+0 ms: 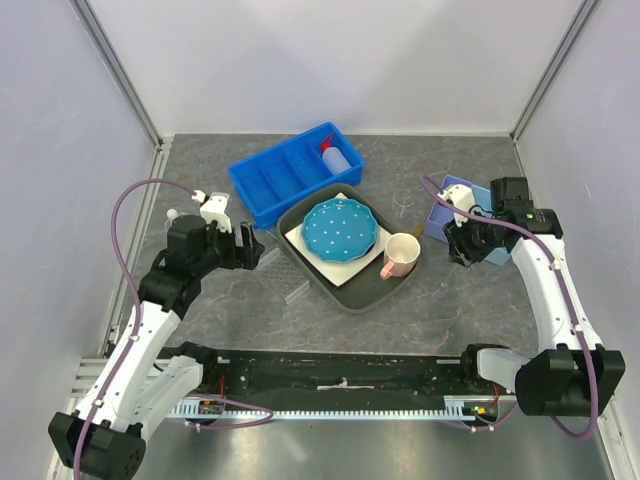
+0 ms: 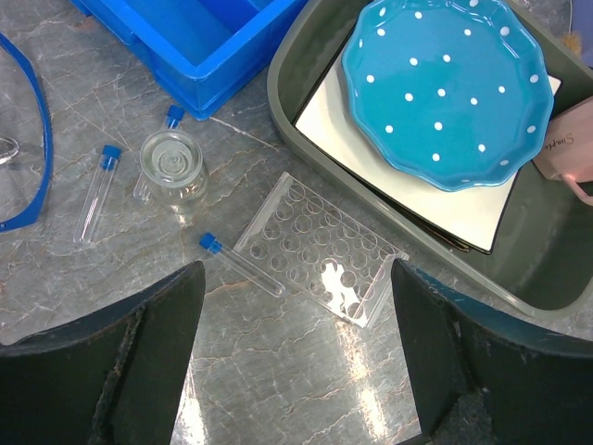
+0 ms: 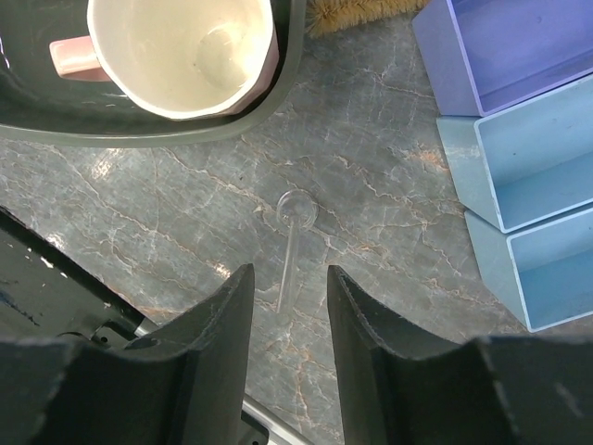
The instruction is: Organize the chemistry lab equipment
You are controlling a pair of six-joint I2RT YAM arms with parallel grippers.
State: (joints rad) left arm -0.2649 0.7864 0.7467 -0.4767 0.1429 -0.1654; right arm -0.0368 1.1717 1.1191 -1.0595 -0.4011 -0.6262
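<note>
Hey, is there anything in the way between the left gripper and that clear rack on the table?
Nothing covers the clear rack; the open left gripper hangs over it. But a blue-capped vial lies close along the rack's left edge, where the gripper might come down on it.

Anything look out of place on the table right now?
Yes. A dotted blue plate and pink mug sit in the grey tray: tableware among lab gear. Three blue-capped vials lie loose beside the clear rack, none slotted in.
</note>
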